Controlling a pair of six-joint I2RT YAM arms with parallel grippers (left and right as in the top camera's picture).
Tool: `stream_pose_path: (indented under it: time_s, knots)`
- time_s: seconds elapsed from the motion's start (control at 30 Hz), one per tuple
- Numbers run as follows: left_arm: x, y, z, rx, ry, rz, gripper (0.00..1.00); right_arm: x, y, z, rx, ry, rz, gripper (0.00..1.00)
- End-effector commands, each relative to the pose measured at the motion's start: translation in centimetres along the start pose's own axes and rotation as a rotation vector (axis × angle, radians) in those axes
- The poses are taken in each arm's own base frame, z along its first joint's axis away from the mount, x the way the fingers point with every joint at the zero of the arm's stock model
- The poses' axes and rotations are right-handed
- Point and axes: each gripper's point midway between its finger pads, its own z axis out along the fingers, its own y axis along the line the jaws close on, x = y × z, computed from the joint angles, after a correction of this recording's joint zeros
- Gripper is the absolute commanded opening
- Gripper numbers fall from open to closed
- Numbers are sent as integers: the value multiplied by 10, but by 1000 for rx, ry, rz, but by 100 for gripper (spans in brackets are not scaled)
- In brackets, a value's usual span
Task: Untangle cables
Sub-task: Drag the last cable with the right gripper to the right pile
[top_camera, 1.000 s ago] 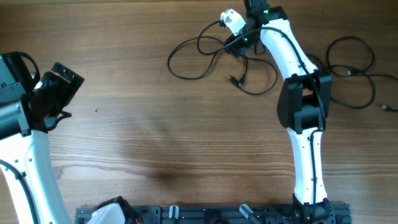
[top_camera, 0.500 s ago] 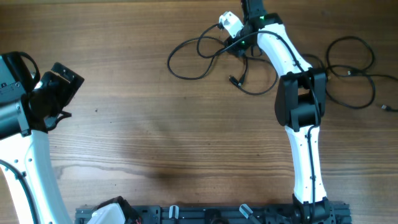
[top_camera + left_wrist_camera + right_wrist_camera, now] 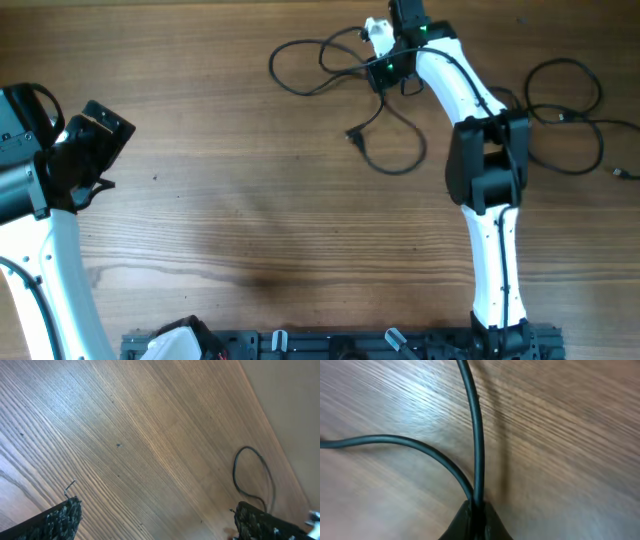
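Brown wood grain marks the wooden bench [image 3: 250,200], and the thin black flexible cables [image 3: 272,68] are seen near its far edge, right of centre. In the overhead view one wide loop is laid out to the left of the right gripper [image 3: 385,68]. A second strand is trailed toward the near side and ends in a small dark plug end [image 3: 351,134] lying flat on the wood. A whitish part of the gripper is seen at the far side of the bundle.

From the right wrist camera, the right gripper [image 3: 476,519] is shown low over the bench. Its jaws are pressed together on two strands of the cables [image 3: 476,435] where they meet. One strand runs straight away from the jaws, and the other is curved off to the left along the wood.

A separate set of loose black cable loops [image 3: 600,100] is spread on the bench to the right of the right arm, apart from the held bundle.

The left gripper [image 3: 95,150] is held at the left edge of the bench, well apart from all the cables. In the left wrist view the left gripper [image 3: 160,520] is shown with its jaws spread wide and nothing between them. Only bare wood and a distant cable loop [image 3: 248,449] are seen beyond it.
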Motion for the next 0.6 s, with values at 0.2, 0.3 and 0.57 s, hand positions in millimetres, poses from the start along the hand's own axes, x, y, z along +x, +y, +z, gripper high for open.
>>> stream_pose_path:
  time_s: [0.2, 0.3, 0.57]
  knots:
    - [-3, 1, -1, -2, -11, -5, 100, -61, 24, -300, 132, -456, 232, 4]
    - [-3, 1, -1, -2, -11, -5, 100, -46, 11, -346, 190, -509, 297, 4]
    - [-3, 1, -1, -2, -11, -5, 100, -1, -70, -386, 304, -528, 567, 4]
